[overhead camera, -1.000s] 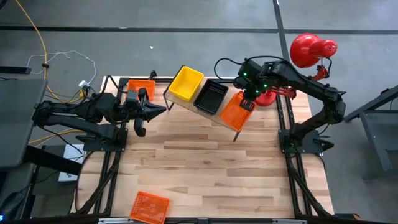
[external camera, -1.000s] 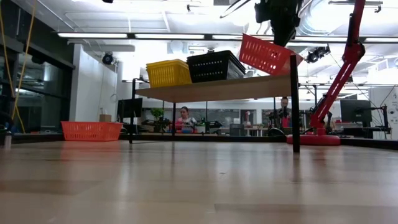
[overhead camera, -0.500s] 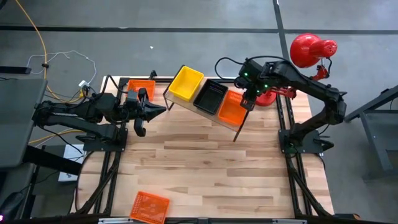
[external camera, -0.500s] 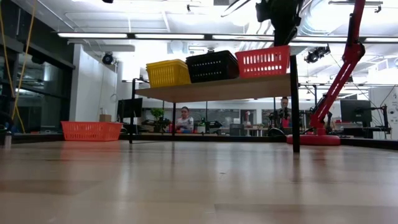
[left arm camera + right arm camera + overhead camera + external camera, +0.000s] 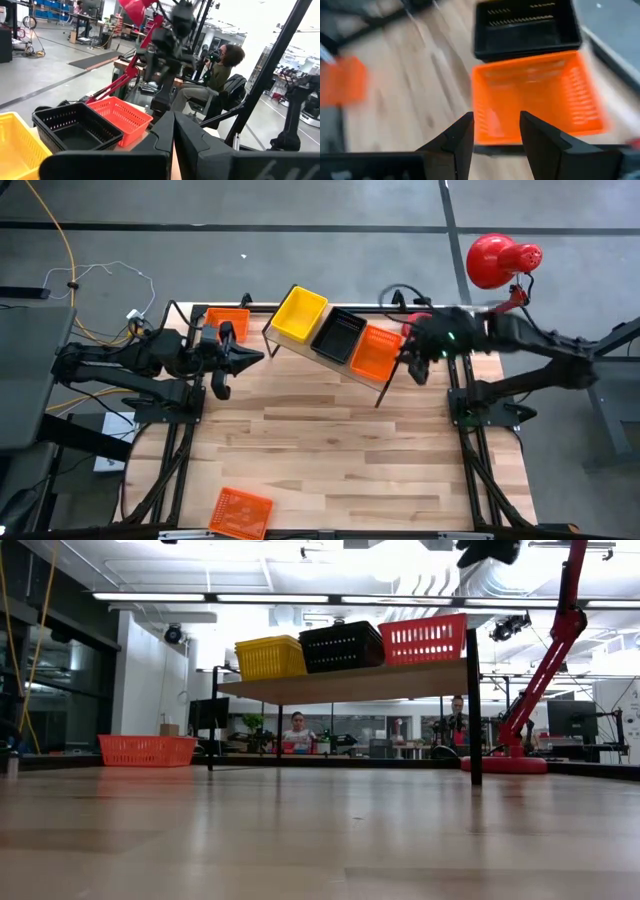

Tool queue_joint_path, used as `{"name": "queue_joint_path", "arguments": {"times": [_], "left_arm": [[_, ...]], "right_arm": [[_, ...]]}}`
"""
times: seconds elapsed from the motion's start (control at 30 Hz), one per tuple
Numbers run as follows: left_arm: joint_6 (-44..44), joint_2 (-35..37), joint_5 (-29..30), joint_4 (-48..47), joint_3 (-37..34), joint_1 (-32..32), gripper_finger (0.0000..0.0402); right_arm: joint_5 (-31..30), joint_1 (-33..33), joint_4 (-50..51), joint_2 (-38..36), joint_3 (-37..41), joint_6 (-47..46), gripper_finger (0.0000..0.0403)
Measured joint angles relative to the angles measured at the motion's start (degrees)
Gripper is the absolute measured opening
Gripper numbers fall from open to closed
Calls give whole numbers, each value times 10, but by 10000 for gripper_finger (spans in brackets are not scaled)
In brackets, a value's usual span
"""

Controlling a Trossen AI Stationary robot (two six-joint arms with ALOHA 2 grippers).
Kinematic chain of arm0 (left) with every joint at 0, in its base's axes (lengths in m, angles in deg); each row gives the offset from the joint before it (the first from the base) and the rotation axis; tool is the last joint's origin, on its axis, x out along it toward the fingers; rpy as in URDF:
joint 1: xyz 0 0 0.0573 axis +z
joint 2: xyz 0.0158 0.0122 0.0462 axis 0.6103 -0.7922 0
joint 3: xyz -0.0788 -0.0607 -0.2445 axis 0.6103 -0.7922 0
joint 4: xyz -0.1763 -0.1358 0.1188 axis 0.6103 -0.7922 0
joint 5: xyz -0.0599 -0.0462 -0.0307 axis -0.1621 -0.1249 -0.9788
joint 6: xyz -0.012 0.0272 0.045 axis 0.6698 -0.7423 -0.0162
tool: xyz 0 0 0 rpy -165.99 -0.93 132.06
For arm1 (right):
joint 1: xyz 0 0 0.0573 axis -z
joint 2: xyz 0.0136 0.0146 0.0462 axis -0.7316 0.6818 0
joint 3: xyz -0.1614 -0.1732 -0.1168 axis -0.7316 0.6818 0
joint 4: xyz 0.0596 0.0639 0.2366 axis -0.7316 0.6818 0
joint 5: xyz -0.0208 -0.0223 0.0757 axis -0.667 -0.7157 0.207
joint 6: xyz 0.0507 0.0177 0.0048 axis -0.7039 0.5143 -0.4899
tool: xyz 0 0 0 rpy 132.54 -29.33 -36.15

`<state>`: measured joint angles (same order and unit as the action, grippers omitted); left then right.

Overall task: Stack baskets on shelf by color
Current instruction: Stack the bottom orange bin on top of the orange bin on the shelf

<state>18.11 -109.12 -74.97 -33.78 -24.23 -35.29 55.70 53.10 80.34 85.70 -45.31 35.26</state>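
Observation:
The shelf [image 5: 345, 682] carries three baskets in a row, each resting on its bottom: yellow [image 5: 300, 313], black [image 5: 340, 335] and orange-red [image 5: 376, 351] at the right end. My right gripper [image 5: 412, 368] hangs open just off the shelf's right end, above it, and holds nothing; its wrist view looks down into the orange-red basket [image 5: 535, 97]. My left gripper [image 5: 240, 358] waits shut left of the shelf. Another orange basket [image 5: 228, 320] sits on the table at the far left. One more [image 5: 241, 512] sits near the front edge.
A red desk lamp [image 5: 495, 260] stands on the table near its far right corner, its arm [image 5: 545, 660] rising behind the shelf. The shelf's black leg [image 5: 474, 720] stands on the table. People sit in the room behind. Bare planks fill the table's middle and right [image 5: 360, 450].
My right gripper has let go of the orange-red basket, which has dropped from a tilt to sit level on the shelf's right end beside the black one. The gripper has then risen and drawn away toward the table's right edge.

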Motion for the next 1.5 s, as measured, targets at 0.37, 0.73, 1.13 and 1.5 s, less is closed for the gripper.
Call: {"name": "queue_joint_path", "arguments": {"times": [0.37,0.73,1.13,1.5], "left_arm": [[0,4,0,-4,0,0,0],[0,4,1,-4,0,0,0],[0,4,2,-3,0,0,0],[0,4,2,-3,0,0,0]], "right_arm": [[-71,-153,-464,-101,279,-135,146],[-77,-156,-465,-89,257,-81,146],[-43,-156,-465,-88,255,79,123],[-52,-156,-465,-88,255,107,12]]}}
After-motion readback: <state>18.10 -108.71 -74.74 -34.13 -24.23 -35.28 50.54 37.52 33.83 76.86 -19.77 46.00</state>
